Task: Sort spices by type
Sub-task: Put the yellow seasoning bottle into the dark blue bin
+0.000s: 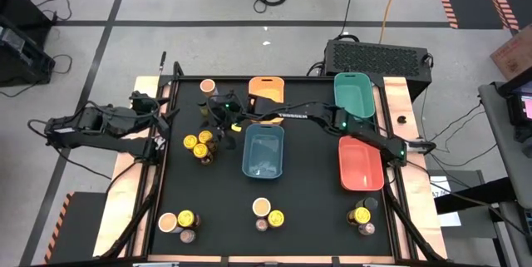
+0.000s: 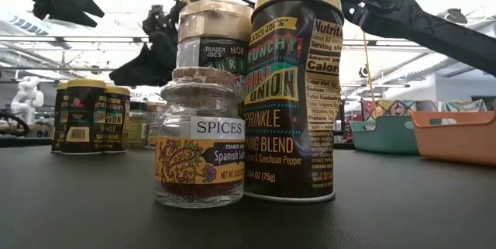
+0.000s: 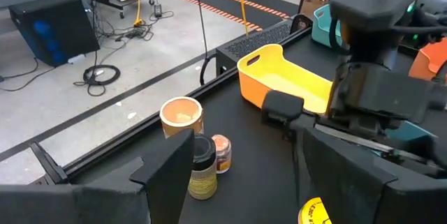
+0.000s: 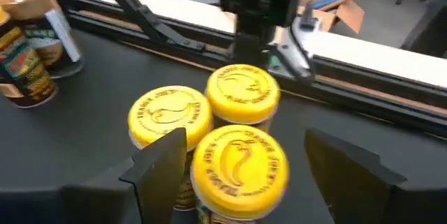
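My right gripper (image 1: 220, 123) hangs left of centre in the high view, at the end of the arm stretched across from the right edge, just above the cluster of yellow-lidded jars (image 1: 199, 145). In the right wrist view its fingers (image 4: 162, 165) are spread wide, with the nearest yellow lid (image 4: 239, 165) sitting between them. There is a clear gap on both sides, so it grips nothing. Two more yellow lids (image 4: 170, 116) stand just behind, touching or nearly so.

My left gripper (image 1: 154, 113) waits at the table's left edge in the high view. In its wrist view the fingers (image 3: 167, 165) are apart with nothing between them. Beyond them stand a peach-topped tub (image 3: 181, 116), a dark-lidded jar (image 3: 202, 172) and a small pinkish-lidded jar (image 3: 221, 153), close together, with the yellow tray (image 3: 279, 81) near them.

The remaining spices sit along the bottom of the high view in three small groups: lower left (image 1: 179, 221), lower centre (image 1: 268, 213) and lower right (image 1: 362, 215). The low view fills up with the centre group: a small glass jar marked SPICES (image 2: 203, 136) just beside a tall yellow-lidded can (image 2: 291, 94).

The blue tray (image 1: 263, 150) lies mid-table, the red tray (image 1: 361, 164) to its right and the green tray (image 1: 353, 94) at upper right.
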Robot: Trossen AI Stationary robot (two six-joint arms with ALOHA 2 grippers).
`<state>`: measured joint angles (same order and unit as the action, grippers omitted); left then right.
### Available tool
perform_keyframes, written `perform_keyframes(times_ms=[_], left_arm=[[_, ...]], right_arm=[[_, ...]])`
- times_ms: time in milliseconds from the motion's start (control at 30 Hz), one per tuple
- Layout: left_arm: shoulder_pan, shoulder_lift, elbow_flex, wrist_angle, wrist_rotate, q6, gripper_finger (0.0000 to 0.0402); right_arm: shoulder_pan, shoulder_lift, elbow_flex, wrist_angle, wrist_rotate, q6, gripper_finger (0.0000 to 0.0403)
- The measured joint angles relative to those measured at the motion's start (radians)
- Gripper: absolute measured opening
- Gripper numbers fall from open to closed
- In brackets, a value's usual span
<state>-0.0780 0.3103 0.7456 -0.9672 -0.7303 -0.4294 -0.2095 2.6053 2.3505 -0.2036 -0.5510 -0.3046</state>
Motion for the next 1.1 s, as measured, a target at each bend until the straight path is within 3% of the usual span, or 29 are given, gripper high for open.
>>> perform_keyframes(times_ms=[433,1100], left_arm=[[0.0,0.0,0.0,0.0,0.0,0.0,0.0267],[0.0,0.001,0.0,0.001,0.0,-0.002,0.0267]], right_arm=[[0.0,0.006,0.0,0.014,0.003,0.005,0.031],[0.0,0.063,-0.001,0.037,0.027,-0.033,0.0309]])
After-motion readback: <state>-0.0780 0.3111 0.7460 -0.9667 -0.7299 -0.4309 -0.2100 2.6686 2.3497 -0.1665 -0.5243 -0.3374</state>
